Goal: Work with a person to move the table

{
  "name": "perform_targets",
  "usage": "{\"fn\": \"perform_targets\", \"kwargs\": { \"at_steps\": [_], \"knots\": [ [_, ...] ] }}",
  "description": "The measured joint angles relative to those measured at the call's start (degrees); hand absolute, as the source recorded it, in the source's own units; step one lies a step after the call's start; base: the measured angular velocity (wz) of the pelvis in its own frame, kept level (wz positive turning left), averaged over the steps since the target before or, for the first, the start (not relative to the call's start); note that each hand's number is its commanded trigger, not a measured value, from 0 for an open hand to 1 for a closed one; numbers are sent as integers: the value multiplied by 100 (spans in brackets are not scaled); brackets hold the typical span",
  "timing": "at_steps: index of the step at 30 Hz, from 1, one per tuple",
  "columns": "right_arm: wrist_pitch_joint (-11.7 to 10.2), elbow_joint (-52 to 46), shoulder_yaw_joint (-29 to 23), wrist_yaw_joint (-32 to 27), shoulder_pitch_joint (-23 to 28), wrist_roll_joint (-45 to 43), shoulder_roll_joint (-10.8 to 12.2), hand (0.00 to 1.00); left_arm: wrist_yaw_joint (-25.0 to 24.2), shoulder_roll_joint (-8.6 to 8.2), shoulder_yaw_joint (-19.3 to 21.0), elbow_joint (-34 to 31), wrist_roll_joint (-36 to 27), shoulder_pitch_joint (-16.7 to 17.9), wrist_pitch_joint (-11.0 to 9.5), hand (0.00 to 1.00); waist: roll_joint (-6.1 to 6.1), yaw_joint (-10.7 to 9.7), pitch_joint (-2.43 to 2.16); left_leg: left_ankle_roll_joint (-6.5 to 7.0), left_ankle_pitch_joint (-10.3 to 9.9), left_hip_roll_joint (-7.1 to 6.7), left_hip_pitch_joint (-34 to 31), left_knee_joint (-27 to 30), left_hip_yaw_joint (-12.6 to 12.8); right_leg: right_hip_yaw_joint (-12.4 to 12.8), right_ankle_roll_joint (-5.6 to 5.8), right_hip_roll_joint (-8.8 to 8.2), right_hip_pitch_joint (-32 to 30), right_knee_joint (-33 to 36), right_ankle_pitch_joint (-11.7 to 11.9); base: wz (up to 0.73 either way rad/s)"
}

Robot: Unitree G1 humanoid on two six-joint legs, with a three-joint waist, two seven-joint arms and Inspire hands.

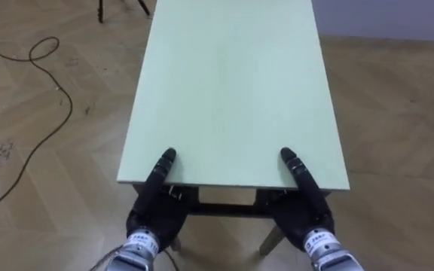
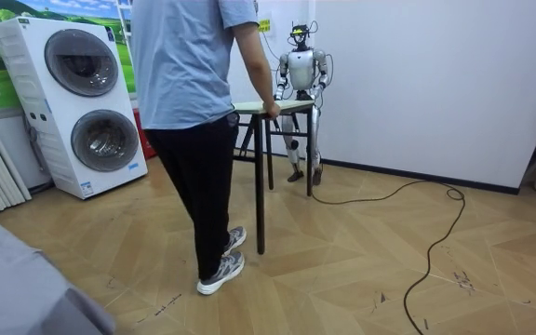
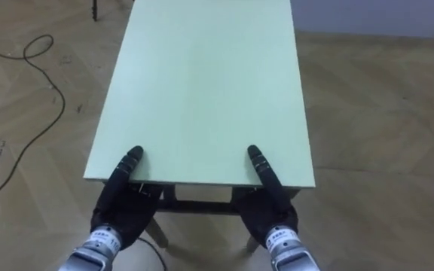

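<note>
A pale green table with dark legs stretches away from me. My left hand and right hand clamp its near edge, each with the thumb flat on top and the palm under the board. In the room view I stand at the table's far end, close to the white wall. A person in a blue shirt stands at the other end with one hand on that edge, back to the camera.
A dark cable snakes over the wooden floor to my left, and dark stand legs rise past the table's far left corner. Two stacked white washers stand at the room view's left. The same cable crosses the floor.
</note>
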Motion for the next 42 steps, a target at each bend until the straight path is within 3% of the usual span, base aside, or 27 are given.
{"fn": "perform_targets", "kwargs": {
  "at_steps": [2,4,5,6,8,9,10,11,13,16,20,26,32,34,36,38,39,40,41,42],
  "knots": [
    [-13,-18,0,11,-6,-63,14,100,3,-7,40,0,-5,3,3,100,122,-72,-28,-35,21,65,412,512,-142,-97,-104,124,-227,232,-55,19],
    [-20,-22,13,31,-14,-105,37,100,30,12,66,0,-11,-11,4,100,208,-268,-19,-222,188,56,1044,231,-237,-137,-160,239,-403,423,-91,42],
    [-27,-28,12,31,-14,-106,34,100,40,9,66,0,-11,-19,5,100,225,-312,-12,-243,294,45,1188,23,-219,-117,-160,253,-457,499,-91,32],
    [-40,-29,19,32,-14,-104,40,100,60,2,68,0,-12,-19,8,100,226,-361,-12,-276,117,-41,1411,-359,-168,-36,-158,261,-559,655,-92,-4],
    [-69,-34,81,32,-11,-148,9,100,63,-20,75,-1,-44,29,8,100,196,-358,-21,-331,78,-155,1575,-725,-137,39,-150,185,-593,624,-27,-11],
    [-88,-35,85,33,-11,-167,14,100,62,-30,75,-1,-59,35,6,100,209,-442,-20,-462,-50,-176,1662,-978,-137,3,-155,138,-617,590,9,19],
    [-96,-65,84,39,-12,-171,1,100,59,-28,78,-18,-57,29,-3,100,219,-512,-29,-465,-283,-238,1797,-1370,-236,-10,-159,107,-704,620,13,28],
    [-112,-101,84,39,-12,-172,-2,100,58,-30,79,-41,-57,19,-7,100,228,-549,-27,-471,-423,-240,1859,-1547,-281,-11,-160,106,-755,646,14,38],
    [-211,-164,78,55,-26,-167,8,100,57,-26,77,-70,11,-104,-17,100,249,-614,-33,-522,-906,-202,2136,-2378,-481,-198,-181,111,-918,685,25,41],
    [-244,-287,2,47,-39,-38,9,100,56,-33,23,-72,47,-301,-84,100,302,-739,-34,-486,-1272,-130,2464,-3352,-471,-409,-181,102,-1122,773,67,31],
    [-199,-288,-35,18,-60,99,3,100,63,-39,-26,-71,23,-383,-119,100,324,-834,-29,-435,-1345,-158,2673,-4055,-322,-502,-109,19,-1184,734,247,15],
    [-133,-275,-64,2,-53,98,-10,100,141,-76,-86,-60,-6,-394,-202,100,362,-959,-27,-352,-1354,-476,2539,-4224,-265,-418,63,-234,-1294,382,831,-1],
    [-71,-208,-65,-60,-50,57,-14,100,234,-65,-111,69,-74,-386,-199,100,339,-960,-30,100,-1169,-929,2521,-4281,-73,-136,214,-493,-1289,84,1379,-15],
    [-49,-198,-73,-133,-49,58,-66,100,278,-85,-121,136,-81,-390,-188,100,269,-989,-23,320,-1067,-1130,2512,-4282,-53,12,313,-650,-1291,53,1553,-2],
    [33,-200,-147,-211,-48,19,-66,100,278,-68,-126,168,-83,-393,-144,100,213,-1062,-29,448,-997,-1254,2496,-4280,-33,70,386,-766,-1289,22,1732,5],
    [129,-202,-272,-248,-47,-160,-12,100,278,-89,-124,174,-71,-394,-117,100,163,-1127,-22,636,-891,-1344,2424,-4278,84,340,568,-823,-1291,-112,2014,15],
    [148,-204,-325,-249,-20,-163,30,100,278,-90,-124,173,-71,-410,-83,100,102,-1159,-28,730,-839,-1386,2349,-4285,203,568,732,-867,-1291,-205,2155,38],
    [181,-265,-352,-293,12,-149,24,100,282,-77,-133,173,-69,-435,-70,100,65,-1255,-32,818,-789,-1360,2253,-4276,606,711,846,-926,-1310,-18,2054,55],
    [182,-288,-378,-304,48,-140,21,100,301,-72,-159,174,-69,-463,-57,100,65,-1299,-31,849,-772,-1321,2226,-4276,876,711,936,-1028,-1336,338,1771,77],
    [182,-315,-421,-305,90,-94,40,100,321,-67,-198,173,-70,-522,-41,100,21,-1384,-35,917,-718,-1314,2198,-4289,1203,699,1002,-1220,-1400,1312,1089,65]
  ]
}}
